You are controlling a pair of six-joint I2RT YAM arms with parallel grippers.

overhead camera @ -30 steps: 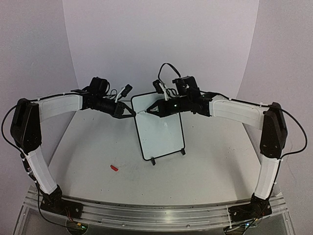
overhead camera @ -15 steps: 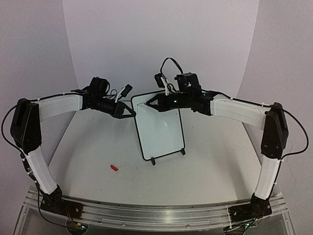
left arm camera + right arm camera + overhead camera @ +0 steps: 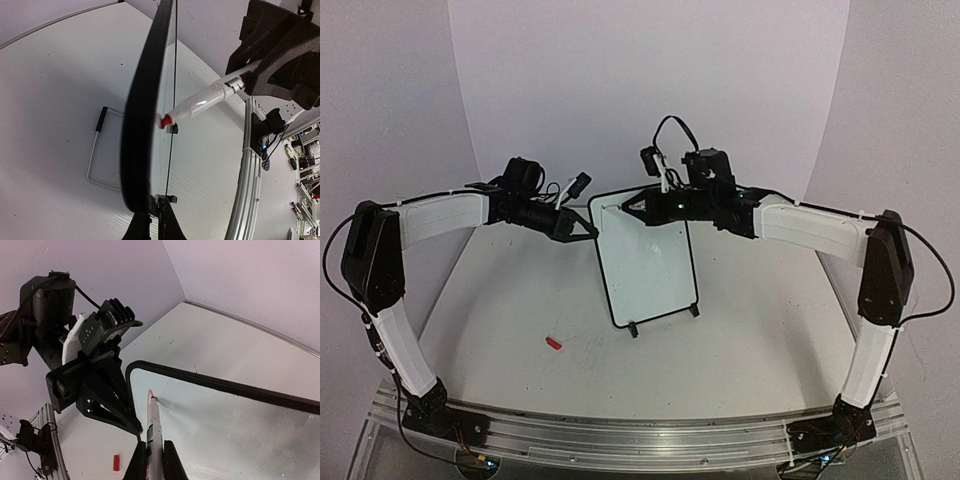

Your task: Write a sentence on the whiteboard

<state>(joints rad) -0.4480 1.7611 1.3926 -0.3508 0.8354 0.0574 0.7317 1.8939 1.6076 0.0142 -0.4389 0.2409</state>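
Note:
The whiteboard stands upright on its two feet at mid-table, and its face looks blank; no sentence shows on it. My left gripper is shut on the board's upper left frame edge, its fingers pinching the frame. My right gripper is shut on a white marker with a red tip. The tip rests at the board's face near the top left corner. In the left wrist view the marker meets the board just beside the frame.
A small red marker cap lies on the table to the front left of the board, and it also shows in the right wrist view. An aluminium rail runs along the near table edge. White walls stand behind.
My right gripper has moved the marker tip up the board, from lower on the left side to near the top left corner. The left arm and board have stayed still.

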